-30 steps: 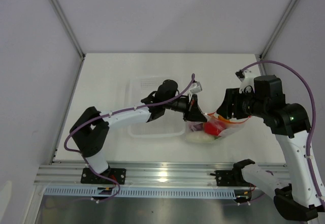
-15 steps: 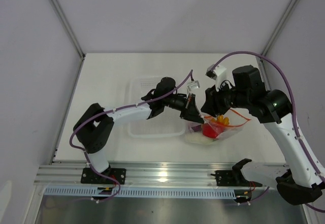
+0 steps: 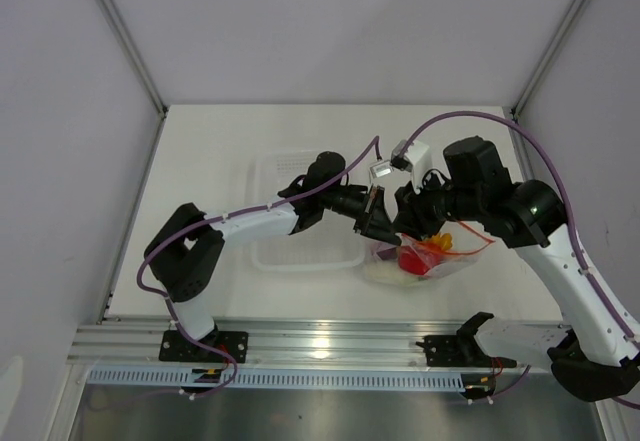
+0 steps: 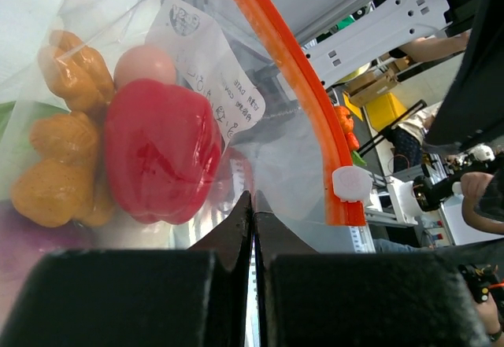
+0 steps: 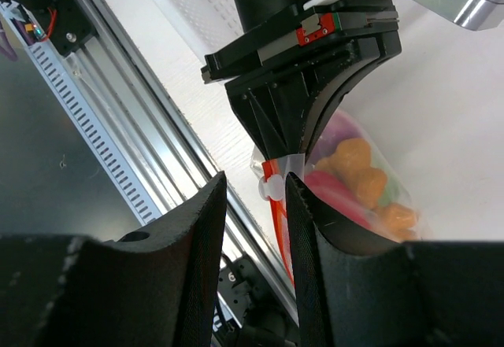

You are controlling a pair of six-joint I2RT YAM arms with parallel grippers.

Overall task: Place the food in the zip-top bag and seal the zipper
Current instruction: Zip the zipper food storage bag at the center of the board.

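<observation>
Near the middle of the table, just right of the tray, the zip-top bag lies with its left corner raised by the left gripper.

1. Change. Over the last second the right gripper has travelled left, from near the middle of the bag mouth to a station just beside the left gripper. The left gripper has shifted only slightly, and the bag has kept its place.

2. Meaning for the task. The food is inside the bag: the red bell pepper, the orange-yellow lumpy piece and the pink round piece show through the film, with a purple piece at the lower edge. Loading therefore appears complete, and sealing is judged to be the step in hand. The zipper runs as one orange-red band up from the white slider. Whether the track is pressed closed along its whole length cannot be told.

3. Jaw state and position.
- Left jaws: together, clamped on the clear film of the bag just below the zipper, beside the slider.
- Right jaws: apart by a narrow gap. In the right wrist view the slider lies in that gap at the fingertips, close against one finger and clear of the other. Contact cannot be confirmed. The left gripper's closed tips sit just beyond the slider.
</observation>
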